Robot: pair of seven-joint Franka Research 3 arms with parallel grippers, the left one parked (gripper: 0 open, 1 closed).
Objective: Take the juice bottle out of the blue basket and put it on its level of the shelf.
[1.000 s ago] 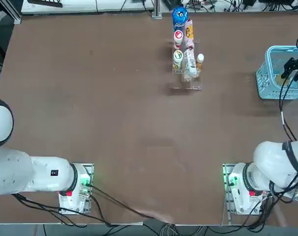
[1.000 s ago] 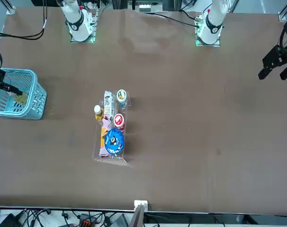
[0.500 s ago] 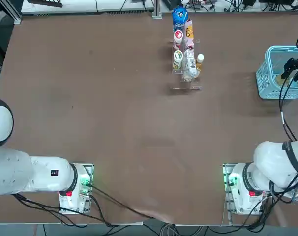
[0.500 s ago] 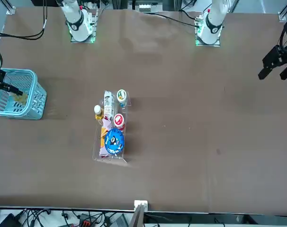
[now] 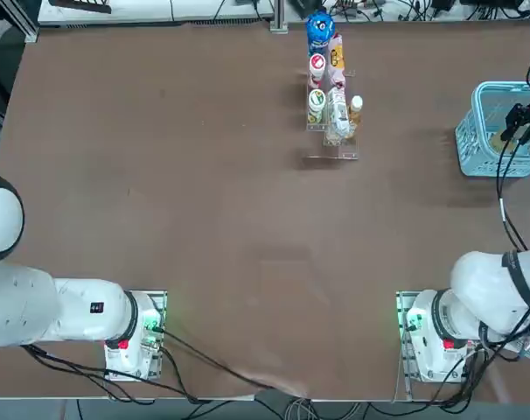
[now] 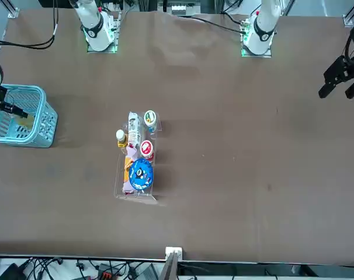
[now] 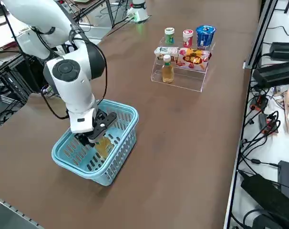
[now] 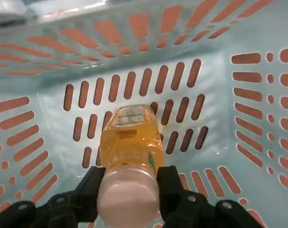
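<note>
The right tool (image 8: 129,190) is down inside the blue basket, its two fingers (image 8: 91,186) clamped on either side of the white cap of the juice bottle (image 8: 129,142). In the wrist view the bottle's amber body reaches away from the fingers toward the lattice floor; whether its base rests on that floor or is clear of it cannot be told.

The tabletop (image 5: 204,219) is a broad brown sheet filling most of the top view. The blue basket (image 7: 117,109) sits in the lower left of the right side view, and at the right edge of the top view, upper half. The shelf (image 7: 180,80) stands well apart from it, in the upper middle of the side view, a clear stepped rack already carrying several items. On its lowest step stands a similar small amber bottle (image 7: 167,69) with a white cap; behind it lies a labelled pack (image 7: 194,57), and the top row holds a green-capped cup (image 7: 169,35), a red-capped cup (image 7: 188,37) and a blue-topped bottle (image 7: 205,35).

The step in hand looks like the grasp itself, with the lift not yet begun. Next calls for a straight rise until the bottle clears the basket rim, then a carry across the tabletop to the shelf's front step, beside the matching amber bottle, setting it upright without knocking that neighbour.
</note>
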